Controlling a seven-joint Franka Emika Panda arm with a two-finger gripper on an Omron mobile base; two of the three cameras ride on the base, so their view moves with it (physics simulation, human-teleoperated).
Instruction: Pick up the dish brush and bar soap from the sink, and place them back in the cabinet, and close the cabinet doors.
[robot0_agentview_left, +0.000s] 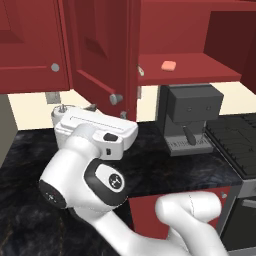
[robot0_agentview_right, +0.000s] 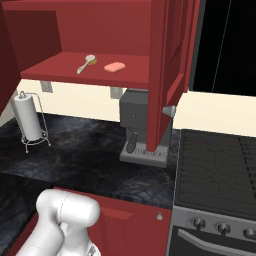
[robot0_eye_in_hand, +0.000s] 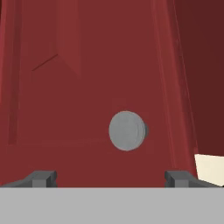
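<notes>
The cabinet hangs open above the dark counter, and both things I was sent to put back already lie on its red shelf. The work left, as I judge it, is the cabinet doors, both swung out toward me. I face one of them square on in the hand view, its round silver knob centred just above the gap between my fingertips. I read that as lining up for a push or a pull on that door.

My pincer is spread wide and pinches nothing, the tips well apart on either side of the knob.

The dish brush lies slantwise near the middle of the shelf, head toward the back wall. The bar soap sits just beside it, closer to the front edge, apart from the brush. Both rest far enough in that a closing door should clear them.

I can read no brand, label or writing anywhere.
</notes>
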